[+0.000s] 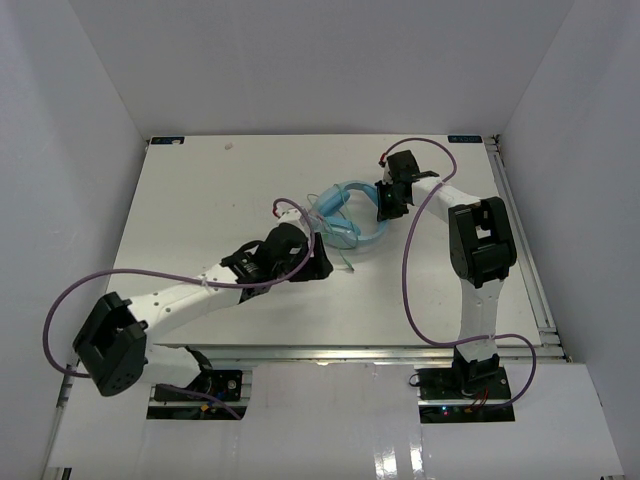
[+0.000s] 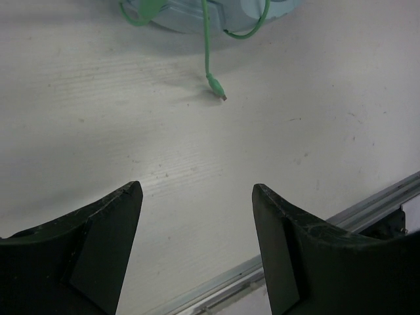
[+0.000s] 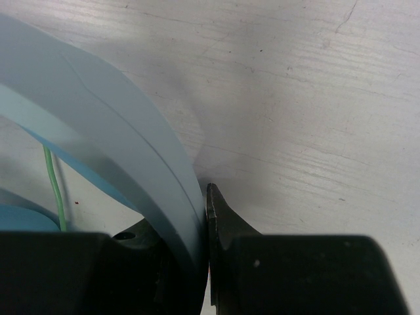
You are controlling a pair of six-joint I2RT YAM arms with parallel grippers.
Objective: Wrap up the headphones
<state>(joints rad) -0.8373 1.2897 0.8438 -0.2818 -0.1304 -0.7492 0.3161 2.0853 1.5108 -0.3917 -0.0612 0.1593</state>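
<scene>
The light blue headphones [image 1: 345, 215] lie near the middle of the table, earcups to the left and the headband curving right. My right gripper [image 1: 386, 204] is shut on the headband [image 3: 118, 157], which runs between its jaws in the right wrist view. A pale green cable [image 2: 206, 46] hangs from an earcup [image 2: 197, 13], and its plug [image 2: 216, 87] rests on the table. My left gripper [image 2: 197, 216] stands open just short of the plug with nothing between its fingers. In the top view the left gripper [image 1: 318, 258] sits below and left of the earcups.
A metal rail [image 2: 367, 210] runs along the table's near edge. White walls enclose the table [image 1: 200, 210] on the left, back and right. Purple arm cables [image 1: 420, 260] loop beside both arms.
</scene>
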